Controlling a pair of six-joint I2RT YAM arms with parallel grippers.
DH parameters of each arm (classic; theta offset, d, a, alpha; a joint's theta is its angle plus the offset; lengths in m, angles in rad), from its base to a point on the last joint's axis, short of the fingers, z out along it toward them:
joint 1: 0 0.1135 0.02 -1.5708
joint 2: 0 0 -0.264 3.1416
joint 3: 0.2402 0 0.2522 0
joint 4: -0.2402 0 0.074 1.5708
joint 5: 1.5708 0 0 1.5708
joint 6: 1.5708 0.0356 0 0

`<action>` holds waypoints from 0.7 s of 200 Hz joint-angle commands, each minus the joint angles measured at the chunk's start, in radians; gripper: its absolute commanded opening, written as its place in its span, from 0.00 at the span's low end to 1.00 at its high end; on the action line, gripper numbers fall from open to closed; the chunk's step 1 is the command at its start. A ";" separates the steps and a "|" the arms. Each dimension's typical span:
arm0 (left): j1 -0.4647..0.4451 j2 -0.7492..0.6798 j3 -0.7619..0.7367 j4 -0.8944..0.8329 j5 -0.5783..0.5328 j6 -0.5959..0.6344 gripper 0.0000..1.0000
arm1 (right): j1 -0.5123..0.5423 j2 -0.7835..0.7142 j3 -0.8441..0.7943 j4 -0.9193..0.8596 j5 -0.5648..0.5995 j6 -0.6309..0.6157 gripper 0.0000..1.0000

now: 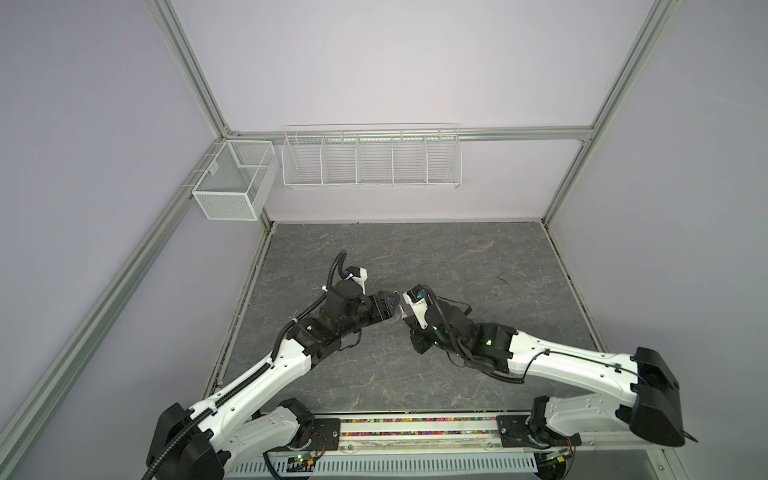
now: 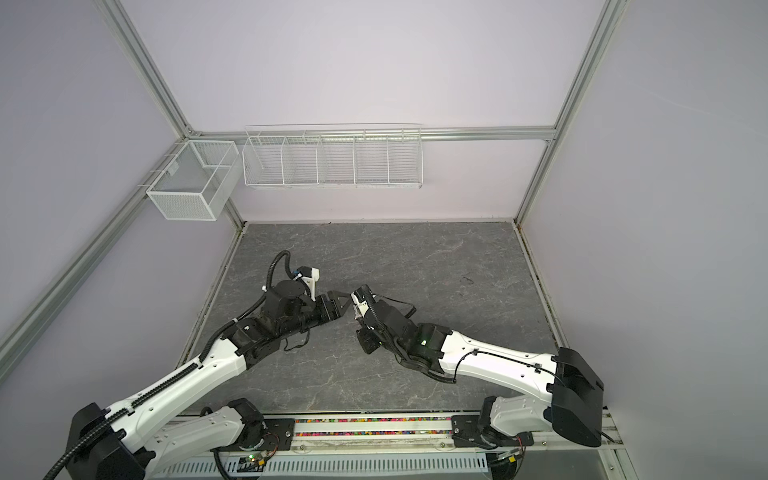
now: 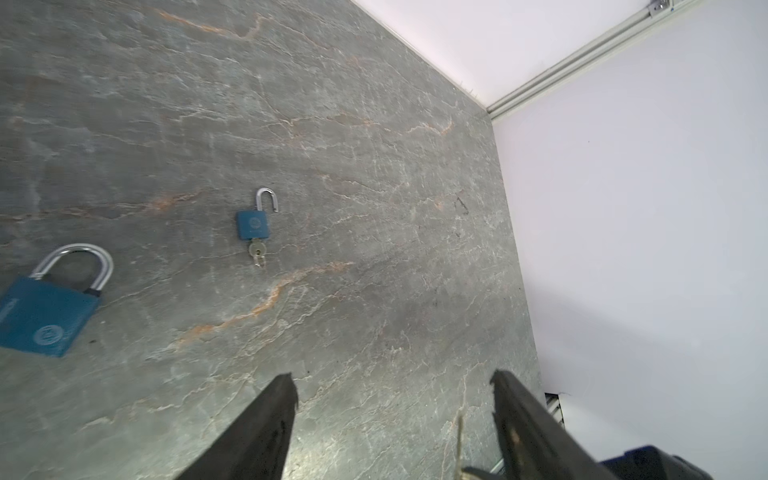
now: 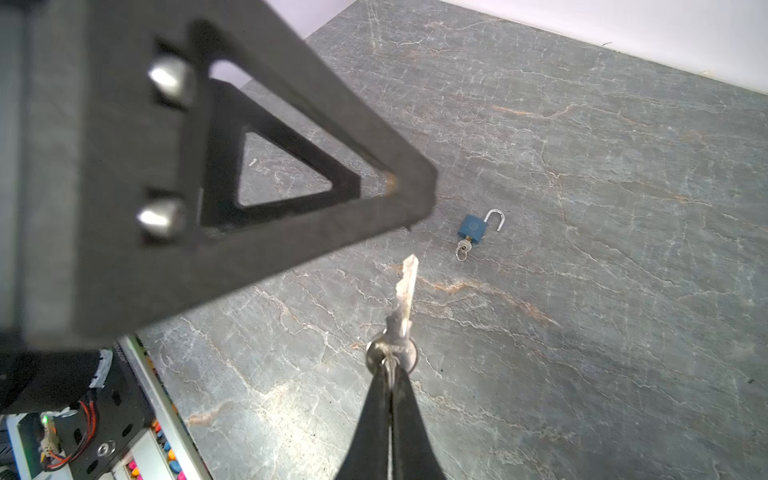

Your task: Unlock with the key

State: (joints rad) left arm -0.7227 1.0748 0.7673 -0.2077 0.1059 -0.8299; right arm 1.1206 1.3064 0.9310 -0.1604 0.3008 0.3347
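My right gripper (image 4: 390, 365) is shut on the round head of a silver key (image 4: 406, 286), whose blade points away from it. My left gripper (image 3: 392, 386) is open, and the key's thin edge (image 3: 459, 436) stands between its fingers, close to one finger (image 3: 519, 428). That left finger (image 4: 291, 174) looms large in the right wrist view, just above the key tip. A large blue padlock (image 3: 41, 316) lies flat on the table with its shackle shut. In both top views the two grippers meet at mid-table (image 1: 395, 306) (image 2: 347, 305), and the padlock is hidden there.
A small blue padlock (image 3: 253, 224) (image 4: 473, 228) lies further out, its shackle swung open and its own key in it. White wire baskets (image 1: 232, 183) (image 1: 370, 158) hang on the back wall. A dark mark (image 1: 500, 279) sits on the grey stone table (image 1: 457, 257).
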 commanded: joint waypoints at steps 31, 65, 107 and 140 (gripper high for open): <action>-0.027 0.071 0.043 0.086 0.027 -0.008 0.65 | -0.005 -0.012 -0.004 0.050 -0.013 -0.030 0.06; -0.027 0.104 0.048 0.102 0.056 -0.010 0.53 | -0.004 0.019 0.027 0.047 -0.006 -0.048 0.06; -0.027 0.101 0.035 0.108 0.048 -0.010 0.43 | -0.006 0.060 0.057 0.035 0.002 -0.049 0.06; -0.027 0.089 0.029 0.100 0.036 -0.008 0.30 | -0.006 0.070 0.058 0.031 0.013 -0.045 0.06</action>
State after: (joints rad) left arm -0.7467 1.1782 0.7837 -0.1146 0.1513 -0.8394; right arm 1.1206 1.3640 0.9699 -0.1368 0.2951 0.3084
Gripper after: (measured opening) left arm 0.333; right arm 0.066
